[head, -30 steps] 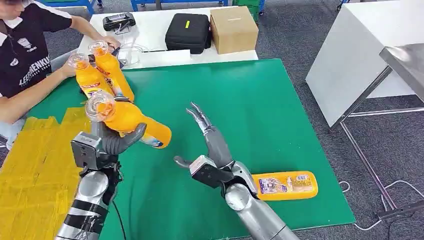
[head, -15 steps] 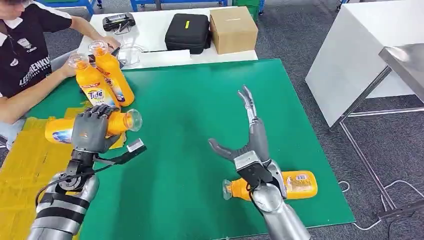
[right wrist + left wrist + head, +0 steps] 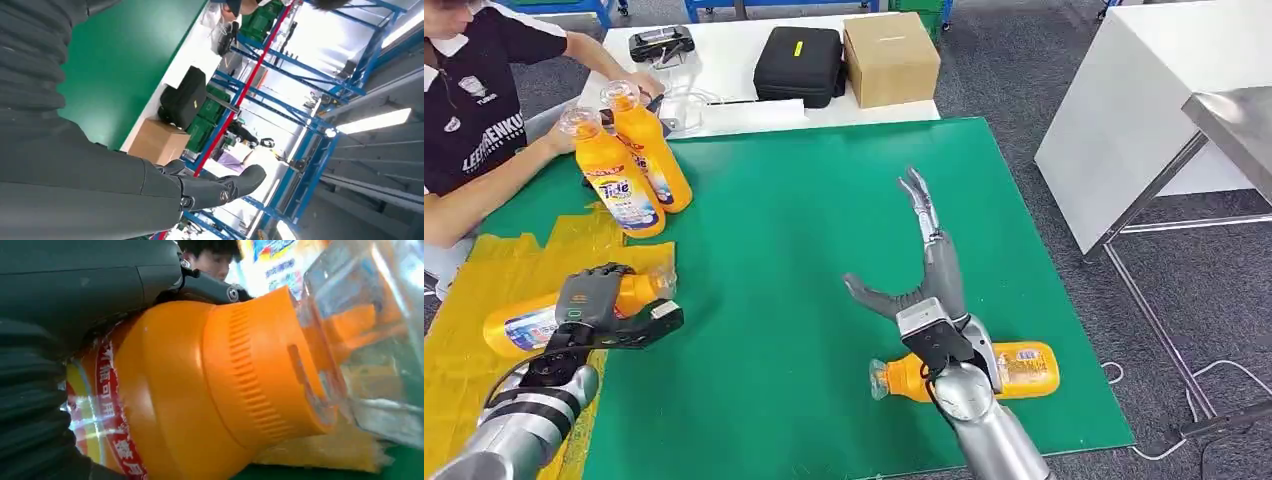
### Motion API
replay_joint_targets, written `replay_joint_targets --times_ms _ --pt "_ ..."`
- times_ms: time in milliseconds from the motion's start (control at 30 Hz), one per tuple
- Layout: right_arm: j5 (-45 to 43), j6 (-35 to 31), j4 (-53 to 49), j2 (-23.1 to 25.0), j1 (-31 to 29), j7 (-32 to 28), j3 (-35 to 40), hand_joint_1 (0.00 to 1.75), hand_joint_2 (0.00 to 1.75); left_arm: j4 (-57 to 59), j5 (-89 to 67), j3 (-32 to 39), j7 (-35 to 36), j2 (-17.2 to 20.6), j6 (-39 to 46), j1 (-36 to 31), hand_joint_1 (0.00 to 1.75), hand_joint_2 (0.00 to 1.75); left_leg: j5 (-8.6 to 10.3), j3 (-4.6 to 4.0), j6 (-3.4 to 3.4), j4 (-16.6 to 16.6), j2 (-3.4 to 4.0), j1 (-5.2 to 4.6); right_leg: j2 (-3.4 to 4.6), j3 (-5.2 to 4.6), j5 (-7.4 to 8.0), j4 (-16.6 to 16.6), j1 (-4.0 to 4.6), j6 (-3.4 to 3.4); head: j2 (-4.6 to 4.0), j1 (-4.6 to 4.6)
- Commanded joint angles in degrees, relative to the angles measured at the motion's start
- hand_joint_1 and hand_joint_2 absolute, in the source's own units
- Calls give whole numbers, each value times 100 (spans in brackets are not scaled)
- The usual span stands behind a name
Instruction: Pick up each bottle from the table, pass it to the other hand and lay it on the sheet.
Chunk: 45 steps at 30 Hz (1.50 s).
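Note:
My left hand (image 3: pixel 594 300) grips an orange bottle (image 3: pixel 529 322) lying on its side low over the yellow sheet (image 3: pixel 484 370) at the table's left; the left wrist view has its orange neck (image 3: pixel 260 370) and clear cap (image 3: pixel 370 335) up close. My right hand (image 3: pixel 929 265) is held up open over the green mat, fingers spread, holding nothing. A second orange bottle (image 3: pixel 1014 368) lies on its side behind my right forearm near the mat's front right. Two upright orange bottles (image 3: pixel 619 180) (image 3: pixel 656 150) stand at the far left by a person's hands.
A person in a black shirt (image 3: pixel 474 110) sits at the far left, hands at the upright bottles. A white table behind holds a black case (image 3: pixel 799 65) and a cardboard box (image 3: pixel 889 58). The green mat (image 3: pixel 804 230) has bare room in the middle.
My left hand has swung the bottle leftward and down from above the mat to low over the yellow sheet. My right hand drew back to the right and rose, still open.

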Motion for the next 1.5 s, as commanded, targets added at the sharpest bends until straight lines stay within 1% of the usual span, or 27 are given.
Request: replay_joint_targets --times_ms 33,133,200,267,367,400,433,533,867,933,967,1067,1167,1367,1500 --pt "-34 44 326 -87 -226 58 49 0 175 866 231 360 -11 -107 -22 -140 0 175 -6 28 -3 0 3 8 11 26 1 -7 8 -9 0 0" --pt "-28 41 362 -74 -184 72 32 0 175 726 473 578 -217 -187 189 -57 0 175 -4 34 -3 -5 1 7 10 32 2 -10 6 -9 0 0" --pt "-28 25 366 -72 -143 71 41 0 175 558 578 681 -369 -221 560 29 0 175 -4 39 -2 -4 0 4 7 36 1 -8 4 -6 0 0" --pt "-22 22 385 -82 -128 66 53 0 175 442 691 748 -495 -261 698 78 0 175 -2 37 -1 -5 -1 3 3 33 1 -8 3 -5 0 0" --pt "65 6 410 -117 -105 67 91 0 175 153 1090 911 -919 -395 866 207 0 175 -4 38 0 -4 -9 5 -3 37 -2 -9 4 -4 0 0" --pt "144 -19 408 -135 -94 80 107 0 175 -43 1350 977 -1180 -470 914 297 0 175 -7 41 0 -1 -11 10 -3 42 -3 -12 9 -6 0 0" --pt "146 -23 398 -136 -82 80 107 0 175 -67 1366 973 -1189 -487 891 308 0 175 -2 33 1 -3 -12 3 -7 32 -2 -7 2 -2 0 0" --pt "146 -24 396 -140 -74 80 107 0 175 -83 1365 966 -1185 -504 894 320 0 175 -6 38 0 0 -18 7 -11 42 -5 -11 6 -4 0 0" --pt "149 -27 386 -138 -79 81 104 0 175 -99 1371 966 -1184 -486 879 326 0 175 -4 31 -2 1 -12 8 -4 34 -1 -8 7 -7 0 0" --pt "345 -13 383 -206 -71 150 166 0 175 -429 1800 1018 -1645 -596 933 471 0 175 -2 28 -1 -1 -12 3 -7 29 -2 -6 2 -4 0 0" --pt "478 -12 370 -251 -56 182 202 0 175 -685 1930 988 -1758 -658 927 581 0 175 -3 32 -2 -1 -13 6 -7 34 -3 -9 4 -6 0 0" --pt "791 35 299 -392 -17 217 336 0 175 -1352 2099 846 -1796 -741 737 851 0 175 -2 30 1 -2 -15 1 -10 31 -4 -8 0 -2 0 0" --pt "989 100 206 -509 11 244 434 0 175 -1679 2221 722 -1735 -718 514 984 0 175 -7 33 1 2 -20 5 -13 38 -7 -9 4 -3 0 0" --pt "1132 164 153 -620 -6 273 471 0 175 -1465 2134 618 -1625 -631 444 944 0 175 -1 22 0 0 -10 1 -7 24 -1 -6 -1 -3 0 0" --pt "1154 193 185 -624 -20 290 472 0 175 -1338 2092 584 -1603 -630 517 897 0 175 -6 30 -2 3 -18 8 -10 36 -4 -8 6 -9 0 0"
